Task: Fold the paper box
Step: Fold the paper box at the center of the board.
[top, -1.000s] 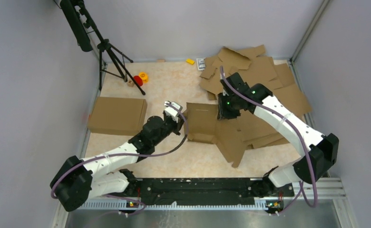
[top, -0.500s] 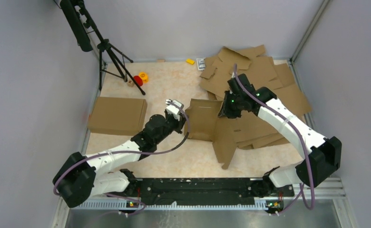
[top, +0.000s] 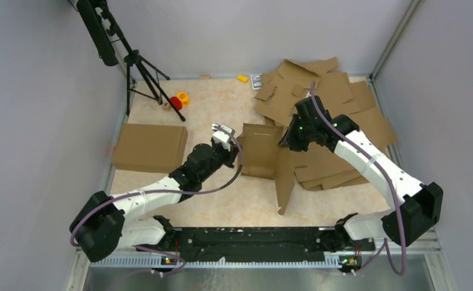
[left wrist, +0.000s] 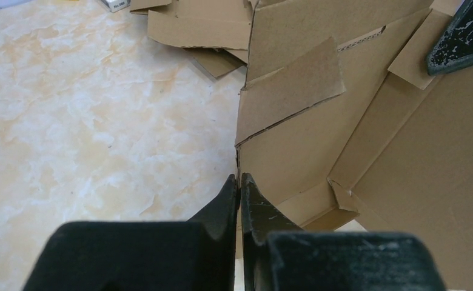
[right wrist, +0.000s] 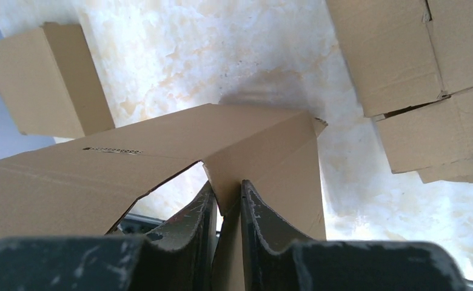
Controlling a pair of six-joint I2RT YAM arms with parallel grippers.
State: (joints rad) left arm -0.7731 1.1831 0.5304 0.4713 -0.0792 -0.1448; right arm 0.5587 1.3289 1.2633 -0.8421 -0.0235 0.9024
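On the marbled table [top: 222, 115], the heap of flat blanks [top: 343, 91] fills the far right corner. The paper box [top: 259, 151] is held up just left of that heap, its right side overlapping the heap's near-left edge, with one long panel hanging on edge below it. We judge the paper box light and fairly stiff across its panels, yet ready to hinge along its scored lines, so it would swing and sag if lifted by a single point. Its bare faces look smooth enough to slip, and its thin flaps would likely crease under a hard pinch. The safest holds, in our view, are free edges close to a crease, one on each side. It is plain brown corrugated board, die-cut, with a narrow slot in the main panel, small tabs at the corners and raw fluted edges, and it is half raised into an open angle rather than a closed form. Well left of the heap sit a closed brown box [top: 149, 147] and, behind it, a black tripod [top: 140, 66]. The left gripper [left wrist: 239, 182] is pinched tight on the paper box's edge on the side away from the heap. The right gripper [right wrist: 228, 203] is clamped on a flap on the side nearest the heap. Small red and yellow pieces [top: 178, 100] lie by the tripod's feet.
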